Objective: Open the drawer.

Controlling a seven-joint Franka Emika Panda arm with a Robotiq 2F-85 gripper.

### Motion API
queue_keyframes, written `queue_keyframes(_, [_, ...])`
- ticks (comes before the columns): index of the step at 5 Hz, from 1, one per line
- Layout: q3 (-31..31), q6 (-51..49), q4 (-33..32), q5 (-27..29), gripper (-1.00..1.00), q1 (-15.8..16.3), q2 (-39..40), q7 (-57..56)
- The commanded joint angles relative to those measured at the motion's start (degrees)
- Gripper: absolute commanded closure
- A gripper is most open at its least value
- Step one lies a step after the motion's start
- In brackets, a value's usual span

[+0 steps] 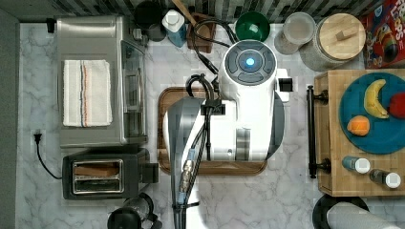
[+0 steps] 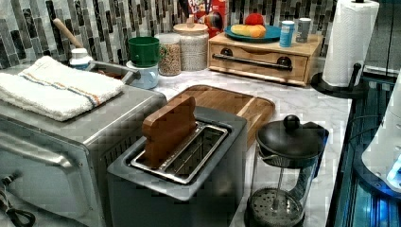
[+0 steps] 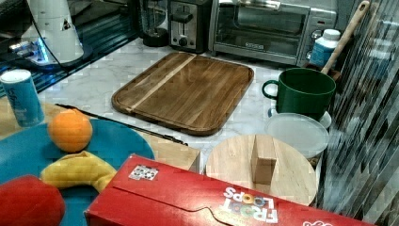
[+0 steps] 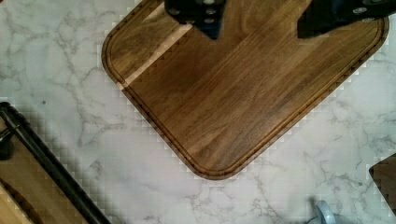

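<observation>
The drawer (image 2: 257, 58) is a light-wood front in the butcher-block cabinet at the back of the left view, and it sits flush and closed. Its long black bar handle (image 2: 250, 62) runs across the front. That handle (image 1: 311, 131) lies along the cabinet's left side in the top view, and the handle (image 4: 46, 163) also shows in the wrist view. My gripper (image 4: 261, 18) hangs open above the walnut cutting board (image 4: 233, 93), with nothing between its dark fingers (image 4: 201, 11), well apart from the handle. The white arm (image 1: 248, 95) covers the board in the top view.
On the cabinet stand a blue plate (image 1: 372, 138) with fruit and two small bottles (image 1: 356, 164). A toaster oven (image 1: 95, 81), toaster (image 1: 100, 179) and French press (image 2: 283, 165) are on the top view's left. A paper towel roll (image 2: 347, 42), green mug (image 3: 301, 92) and jars (image 1: 334, 40) ring the marble counter.
</observation>
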Motion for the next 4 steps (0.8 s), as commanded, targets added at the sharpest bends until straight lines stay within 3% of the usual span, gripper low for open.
queue_keyframes(1, [0.8, 0.0, -0.1, 0.0, -1.00, -0.2, 0.1, -0.1])
queue_keyframes(2, [1.0, -1.3, 0.9, -0.7, -1.00, 0.1, 0.4, 1.2])
queue_keyframes(4, [-0.6, -1.5, -3.3, -0.4, -1.00, -2.1, -1.8, -17.4])
